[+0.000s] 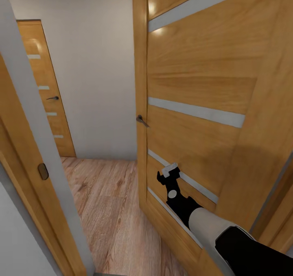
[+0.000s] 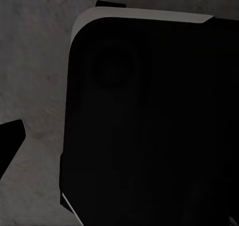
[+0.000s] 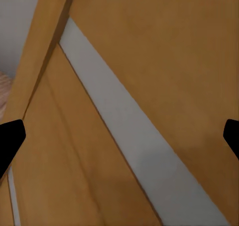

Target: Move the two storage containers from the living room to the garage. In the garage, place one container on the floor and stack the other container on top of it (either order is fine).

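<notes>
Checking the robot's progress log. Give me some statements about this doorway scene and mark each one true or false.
1. The right gripper is up against the open wooden door. True.
2. The floor beyond the doorway is dark grey concrete. False: it is light wood plank.
3. A second wooden door stands closed at the far end of the white wall. True.
4. An orange-red container hangs from the right gripper. False: its fingers are spread and hold nothing.
5. The open door has a dark handle. True.
</notes>
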{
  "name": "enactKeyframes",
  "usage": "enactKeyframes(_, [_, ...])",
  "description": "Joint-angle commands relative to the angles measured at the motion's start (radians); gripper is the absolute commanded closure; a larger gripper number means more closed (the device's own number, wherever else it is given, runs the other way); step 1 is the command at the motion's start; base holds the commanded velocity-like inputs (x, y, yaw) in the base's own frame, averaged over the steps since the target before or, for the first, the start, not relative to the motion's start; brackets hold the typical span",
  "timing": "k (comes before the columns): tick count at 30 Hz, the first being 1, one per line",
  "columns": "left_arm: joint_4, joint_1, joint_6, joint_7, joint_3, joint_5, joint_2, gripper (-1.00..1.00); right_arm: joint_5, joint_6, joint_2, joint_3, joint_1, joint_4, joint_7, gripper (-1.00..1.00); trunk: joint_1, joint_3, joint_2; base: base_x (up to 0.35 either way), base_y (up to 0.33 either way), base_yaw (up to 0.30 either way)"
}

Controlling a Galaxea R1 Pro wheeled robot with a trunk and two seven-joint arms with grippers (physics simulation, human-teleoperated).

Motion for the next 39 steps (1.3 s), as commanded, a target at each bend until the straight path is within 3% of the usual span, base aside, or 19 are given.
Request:
enactKeyframes(1, [-0.001,0.0,-0.001,0.001,0.005,0.008,0.0,-1.0,0.009,0.0,0.0,0.0,-0.001,0.002,-0.005,-1.0,0.0,-0.001,-0.001,0.0,0.0,0.0])
enactKeyframes(28, [-0.001,0.0,-0.001,0.001,0.005,0.008,0.0,-1.0,0.004,0.008,0.0,-0.002,-0.001,0.003,-0.026,-1.0,0.0,-0.001,-0.001,0.0,0.0,0.053])
enactKeyframes(39, [-0.005,-0.001,-0.001,-0.001,0.005,0.008,0.001,-1.0,-0.001,0.053,0.0,-0.001,-0.002,0.005,-0.029,-1.0,0.0,-0.001,-0.001,0.0,0.0,0.0])
